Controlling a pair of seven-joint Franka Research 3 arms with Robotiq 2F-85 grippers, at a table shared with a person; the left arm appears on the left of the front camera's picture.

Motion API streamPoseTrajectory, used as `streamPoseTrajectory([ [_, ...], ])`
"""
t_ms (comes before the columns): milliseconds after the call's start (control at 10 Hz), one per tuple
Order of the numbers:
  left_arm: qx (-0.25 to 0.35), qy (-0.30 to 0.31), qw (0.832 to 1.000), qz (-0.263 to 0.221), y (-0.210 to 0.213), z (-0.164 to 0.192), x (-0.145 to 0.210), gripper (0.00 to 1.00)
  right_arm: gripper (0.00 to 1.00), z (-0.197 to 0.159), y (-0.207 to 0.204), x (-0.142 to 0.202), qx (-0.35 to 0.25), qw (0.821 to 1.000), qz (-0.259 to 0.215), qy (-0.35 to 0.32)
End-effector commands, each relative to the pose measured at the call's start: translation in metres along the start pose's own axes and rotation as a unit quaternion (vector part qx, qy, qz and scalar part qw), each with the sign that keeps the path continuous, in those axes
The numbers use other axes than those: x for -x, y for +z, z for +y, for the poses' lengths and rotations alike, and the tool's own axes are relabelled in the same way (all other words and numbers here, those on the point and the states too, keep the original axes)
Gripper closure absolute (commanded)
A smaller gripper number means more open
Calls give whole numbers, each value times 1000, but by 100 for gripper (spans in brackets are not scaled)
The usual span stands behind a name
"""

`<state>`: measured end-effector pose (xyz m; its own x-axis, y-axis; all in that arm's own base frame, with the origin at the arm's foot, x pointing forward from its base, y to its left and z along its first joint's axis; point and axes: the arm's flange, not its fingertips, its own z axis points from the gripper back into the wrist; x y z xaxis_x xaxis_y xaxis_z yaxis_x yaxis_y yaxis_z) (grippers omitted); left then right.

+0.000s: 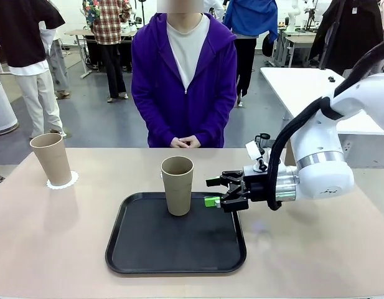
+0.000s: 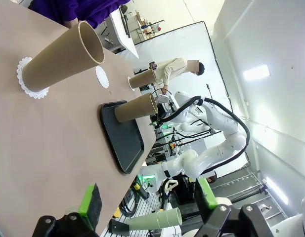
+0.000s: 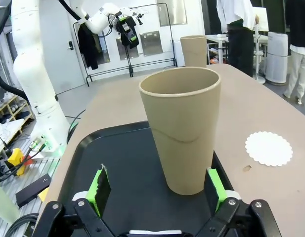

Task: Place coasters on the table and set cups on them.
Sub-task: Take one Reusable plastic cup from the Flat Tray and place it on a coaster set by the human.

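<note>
The cup (image 1: 177,185) is standing upright on the black tray (image 1: 176,249), sitting just ahead of the right gripper's (image 1: 215,191) spread, unclenched fingers.

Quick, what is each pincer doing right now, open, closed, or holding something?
Left pincer: open, holding nothing.
Right pincer: open, just short of the cup on the black tray, not yet closed on it.

a black tray (image 1: 148,249) with rounded corners lies flat near the front edge. a person in a purple hoodie (image 1: 155,81) stands across it. a white side bench (image 1: 297,84) stands behind right.
</note>
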<state>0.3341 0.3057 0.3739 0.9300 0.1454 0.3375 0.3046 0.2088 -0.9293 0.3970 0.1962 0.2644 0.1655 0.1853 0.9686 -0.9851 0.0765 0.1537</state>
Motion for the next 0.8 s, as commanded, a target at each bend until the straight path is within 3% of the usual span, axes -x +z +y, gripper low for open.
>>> streamPoseTrajectory([
  [0, -1, -1, 1000, -1, 2, -2, 0, 0, 0, -13, -23, 17, 18, 1000, -7, 19],
  [700, -1, -1, 1000, -1, 2, -2, 0, 0, 0, -29, -54, 30, 3, 999, -24, 38],
])
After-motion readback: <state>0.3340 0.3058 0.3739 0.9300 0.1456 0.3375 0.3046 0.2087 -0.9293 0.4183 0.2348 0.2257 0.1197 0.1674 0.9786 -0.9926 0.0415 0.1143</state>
